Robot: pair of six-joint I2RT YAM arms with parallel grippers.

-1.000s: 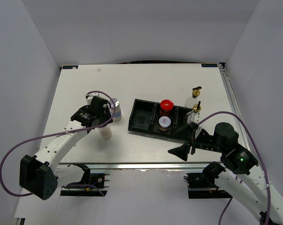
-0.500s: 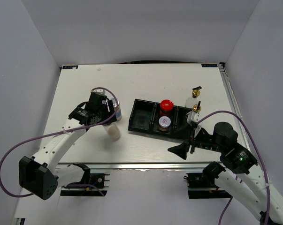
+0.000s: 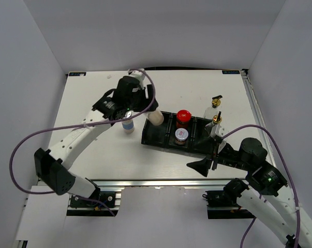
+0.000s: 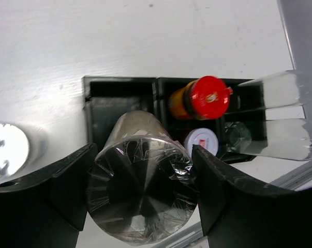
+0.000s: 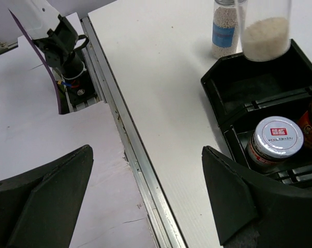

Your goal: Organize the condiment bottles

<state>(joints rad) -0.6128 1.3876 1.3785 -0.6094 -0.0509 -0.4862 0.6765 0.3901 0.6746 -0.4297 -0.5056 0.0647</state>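
Observation:
My left gripper is shut on a silver-lidded shaker of pale grains, held above the left compartment of the black tray. In the right wrist view that shaker hangs just over that compartment. A second shaker with a blue label stands on the table left of the tray. The middle compartment holds a red-capped jar and a white-lidded jar. Two glass bottles with gold spouts stand at the tray's right end. My right gripper is open and holds nothing.
The aluminium rail of the table's near edge runs under my right gripper. White walls close in the table on the left, the right and the far side.
My left arm has lifted the shaker off the table left of the tray and swung it right and away, to above the tray's left compartment. The right arm has barely moved.

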